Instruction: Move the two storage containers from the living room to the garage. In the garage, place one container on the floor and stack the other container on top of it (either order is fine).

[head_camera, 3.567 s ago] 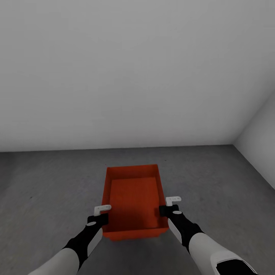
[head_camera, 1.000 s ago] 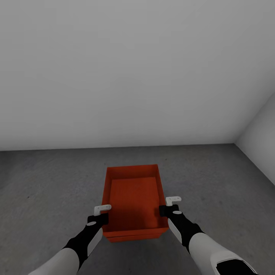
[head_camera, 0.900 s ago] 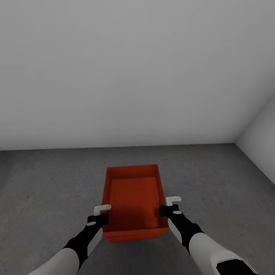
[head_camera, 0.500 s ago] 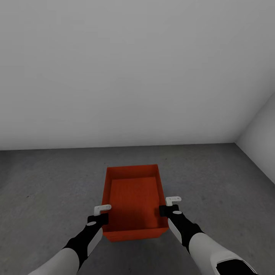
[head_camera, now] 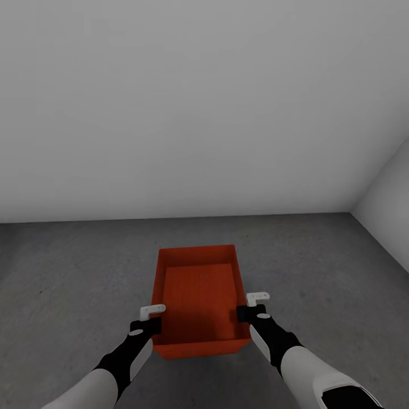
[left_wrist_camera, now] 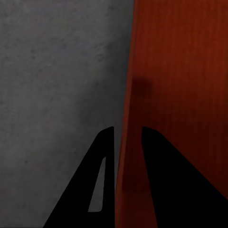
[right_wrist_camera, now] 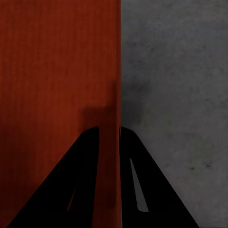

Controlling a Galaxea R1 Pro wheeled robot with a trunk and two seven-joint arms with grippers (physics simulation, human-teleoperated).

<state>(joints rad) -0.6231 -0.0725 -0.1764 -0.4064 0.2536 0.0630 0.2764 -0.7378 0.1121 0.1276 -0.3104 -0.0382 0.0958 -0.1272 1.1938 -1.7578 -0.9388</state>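
One orange-red open-top storage container (head_camera: 199, 295) sits low over the dark grey garage floor (head_camera: 68, 284), straight ahead of me. My left gripper (head_camera: 152, 318) is shut on its left side wall near the front corner. The right gripper (head_camera: 245, 309) is shut on the right side wall opposite. In the left wrist view the dark fingers (left_wrist_camera: 102, 156) straddle the thin orange wall (left_wrist_camera: 124, 95). The right wrist view has its fingers (right_wrist_camera: 88, 156) pinching the other wall (right_wrist_camera: 118, 71) the same way. Whether another container lies beneath this one, I cannot tell.
A plain white wall (head_camera: 199, 113) stands a short way beyond the container. A second white wall (head_camera: 392, 193) closes the right side and meets it in a corner. Bare grey floor stretches to the left and right of the container.
A thin seam under the container's near wall, seen a second ago, no longer shows; that wall now reads as one face. Arms and view are unchanged.
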